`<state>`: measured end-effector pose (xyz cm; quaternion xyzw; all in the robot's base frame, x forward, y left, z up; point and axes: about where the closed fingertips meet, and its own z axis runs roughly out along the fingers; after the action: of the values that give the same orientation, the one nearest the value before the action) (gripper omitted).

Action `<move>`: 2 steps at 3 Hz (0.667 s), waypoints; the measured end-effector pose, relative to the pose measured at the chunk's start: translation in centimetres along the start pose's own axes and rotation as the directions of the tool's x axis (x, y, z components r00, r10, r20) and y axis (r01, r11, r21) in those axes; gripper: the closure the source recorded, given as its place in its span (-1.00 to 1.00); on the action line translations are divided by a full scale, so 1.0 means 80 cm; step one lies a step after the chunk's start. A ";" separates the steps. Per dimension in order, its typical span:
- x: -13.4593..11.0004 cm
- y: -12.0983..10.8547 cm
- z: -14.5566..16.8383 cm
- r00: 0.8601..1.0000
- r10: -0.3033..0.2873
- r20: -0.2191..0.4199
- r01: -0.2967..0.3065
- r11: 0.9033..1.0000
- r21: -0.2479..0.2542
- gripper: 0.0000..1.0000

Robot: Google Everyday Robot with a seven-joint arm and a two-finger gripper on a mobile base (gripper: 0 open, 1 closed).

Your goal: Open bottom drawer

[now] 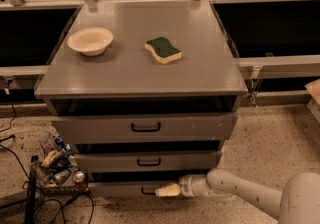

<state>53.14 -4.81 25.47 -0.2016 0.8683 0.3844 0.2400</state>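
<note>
The grey cabinet (140, 75) has three drawers stacked in its front. The bottom drawer (117, 188) is the narrowest front, low near the floor, with a small black loop handle (147, 191). My gripper (167, 189) reaches in from the lower right on a pale arm (235, 190). Its cream tip sits right at the handle's right end, against the drawer front. The bottom drawer's front stands slightly forward of the cabinet, with a dark gap above it. The middle drawer (148, 161) and the top drawer (145, 127) also stand slightly out.
On the cabinet top sit a cream bowl (90, 41) and a green and yellow sponge (163, 50). A heap of cans, bottles and cables (57, 165) lies on the floor to the left of the drawers. Speckled floor stretches to the right.
</note>
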 end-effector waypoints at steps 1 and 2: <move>-0.001 -0.001 0.001 1.000 -0.006 0.017 0.005 0.999 0.037 -1.00; -0.004 -0.001 -0.001 0.999 -0.014 0.047 0.010 0.996 0.085 -1.00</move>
<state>53.40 -4.85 25.62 -0.1874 0.8767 0.3505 0.2711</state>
